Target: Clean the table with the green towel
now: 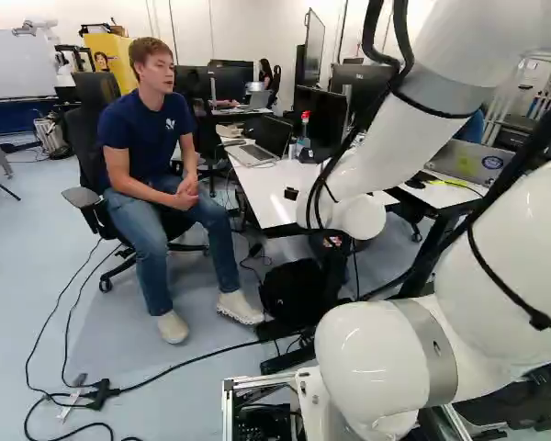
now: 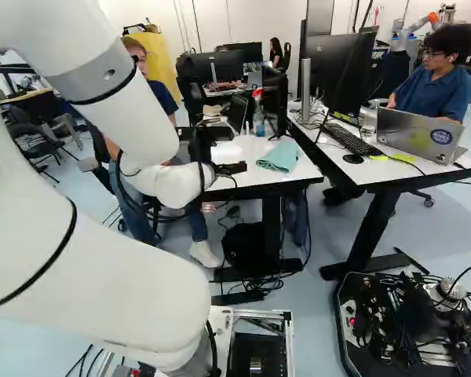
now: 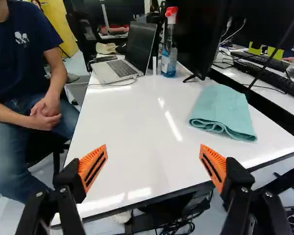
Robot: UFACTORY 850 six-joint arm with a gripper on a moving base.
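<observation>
Surface (image 3: pixel 132 122), what and where?

White, glossy top. Pale blue floor (image 1: pixel 110 377) around it. Second desk (image 2: pixel 400 177) butts in close on the right, with a grey laptop (image 2: pixel 420 137), keyboard (image 2: pixel 352 140) and mouse (image 2: pixel 353 159) on it.

End effector (image 2: pixel 229 154)?

Released, spread wide. Orange pads (image 3: pixel 92 167) face each other with only air between, near edge of the surface below and ahead.

Green towel (image 3: pixel 220 110)?

Folded, flat on the surface toward its right side, ahead and right of the fingers. Apart from the near edge.

Room to move?

Open stretch of top runs from the near edge back to the silver laptop (image 3: pixel 112 70), left of the towel. Monitor (image 3: pixel 201 34) stands behind the towel. Seated person (image 1: pixel 151 138) close by the left edge. Black bag (image 1: pixel 294 292) on the floor under the surface, black cable (image 1: pixel 179 364) lying across the floor.

Counts?

On the surface: 1 towel, 1 open laptop, 1 spray bottle with red top (image 3: pixel 169 61), 1 monitor. On the second desk, grey laptop x1, mouse x1.
</observation>
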